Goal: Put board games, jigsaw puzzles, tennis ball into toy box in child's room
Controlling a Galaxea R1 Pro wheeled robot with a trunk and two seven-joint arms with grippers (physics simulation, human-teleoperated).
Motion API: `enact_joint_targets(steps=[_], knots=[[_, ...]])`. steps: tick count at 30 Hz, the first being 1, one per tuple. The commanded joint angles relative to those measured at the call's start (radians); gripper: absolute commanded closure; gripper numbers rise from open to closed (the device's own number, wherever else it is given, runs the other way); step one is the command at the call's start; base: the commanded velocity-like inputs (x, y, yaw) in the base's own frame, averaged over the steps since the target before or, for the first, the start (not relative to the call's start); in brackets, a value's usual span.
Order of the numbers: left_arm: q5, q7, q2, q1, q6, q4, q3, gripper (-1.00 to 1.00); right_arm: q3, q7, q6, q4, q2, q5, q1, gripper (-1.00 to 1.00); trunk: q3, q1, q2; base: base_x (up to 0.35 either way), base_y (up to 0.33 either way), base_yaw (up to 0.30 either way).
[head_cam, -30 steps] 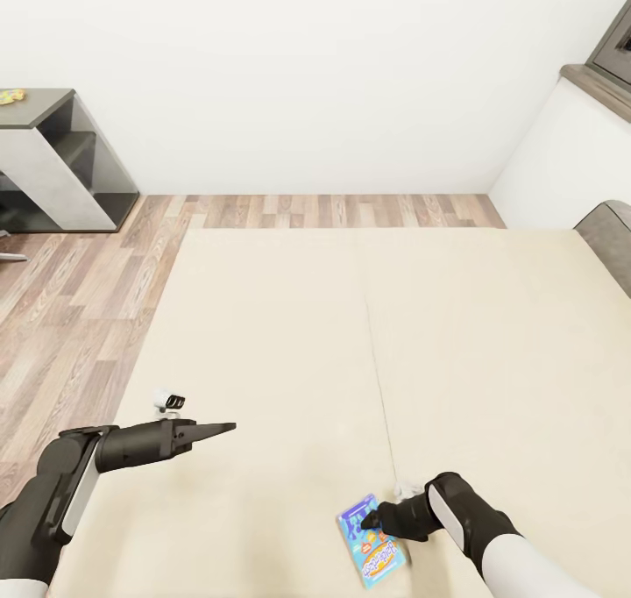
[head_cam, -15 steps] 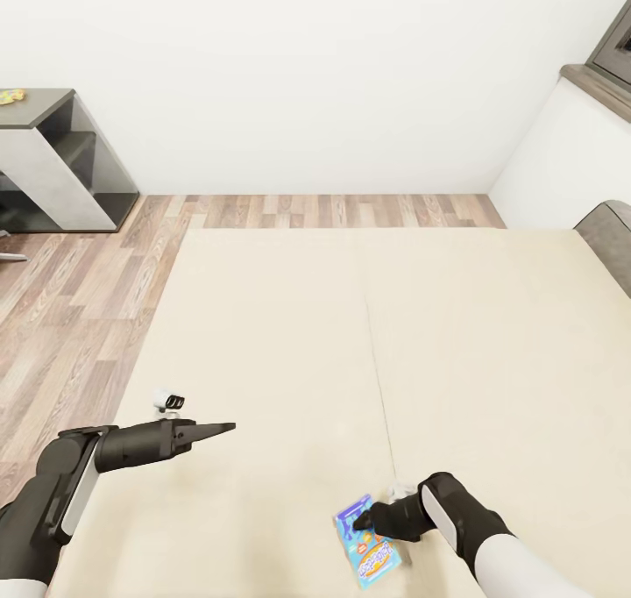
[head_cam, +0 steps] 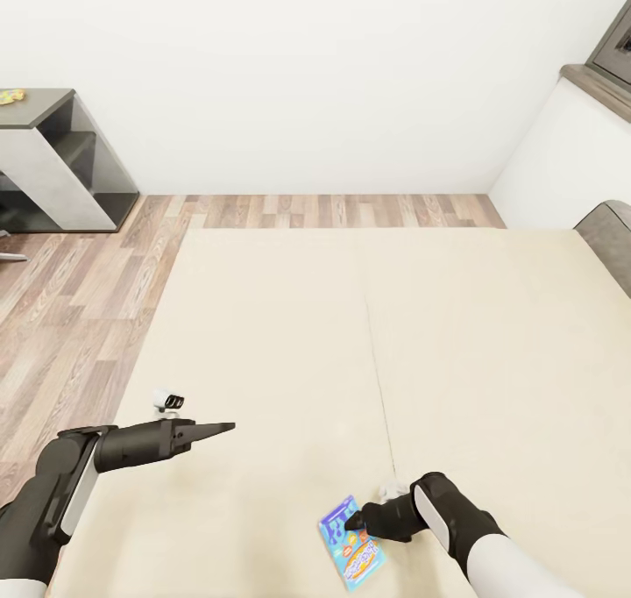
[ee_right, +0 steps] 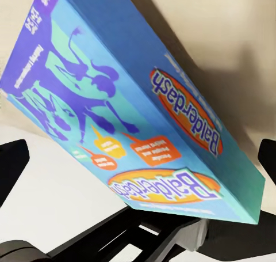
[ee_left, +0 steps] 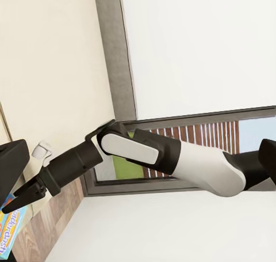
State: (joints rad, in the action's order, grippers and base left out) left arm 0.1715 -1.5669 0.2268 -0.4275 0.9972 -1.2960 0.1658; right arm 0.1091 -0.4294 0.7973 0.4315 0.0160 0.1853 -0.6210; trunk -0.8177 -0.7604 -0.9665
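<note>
While your right tool (head_cam: pixel 355 521) clamps the blue board game (head_cam: pixel 350 552) above the bed (head_cam: pixel 491 361), your left tool (head_cam: pixel 219 427) looks wide open, holding nothing.

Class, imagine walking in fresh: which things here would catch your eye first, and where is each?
The bright blue board game stands out on the beige bed, near its front edge, with the right tool at its edge. The left tool hangs over the bed's left side. A grey table stands far left.
</note>
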Motion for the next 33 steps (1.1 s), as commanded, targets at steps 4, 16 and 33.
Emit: enact_joint_targets(steps=[4,16,33], knots=[[0.0,-0.004,0.0,0.0,0.011,0.0,0.0,-1.0,0.005,0.004,0.006,0.001,-0.001,0.011,0.0,-1.0,-0.001,0.0,-0.001,0.0,0.0,0.0],[0.0,-0.004,0.0,0.0,0.011,0.0,0.0,-1.0,0.006,0.007,-0.006,-0.027,0.001,0.005,0.0,-1.0,-0.001,0.0,-0.001,0.0,0.0,0.0],[-0.003,-0.004,0.0,0.0,0.011,0.0,0.0,-1.0,0.006,0.009,-0.007,-0.034,0.019,0.003,0.0,-1.0,-0.001,0.0,-0.001,0.0,0.0,0.0]])
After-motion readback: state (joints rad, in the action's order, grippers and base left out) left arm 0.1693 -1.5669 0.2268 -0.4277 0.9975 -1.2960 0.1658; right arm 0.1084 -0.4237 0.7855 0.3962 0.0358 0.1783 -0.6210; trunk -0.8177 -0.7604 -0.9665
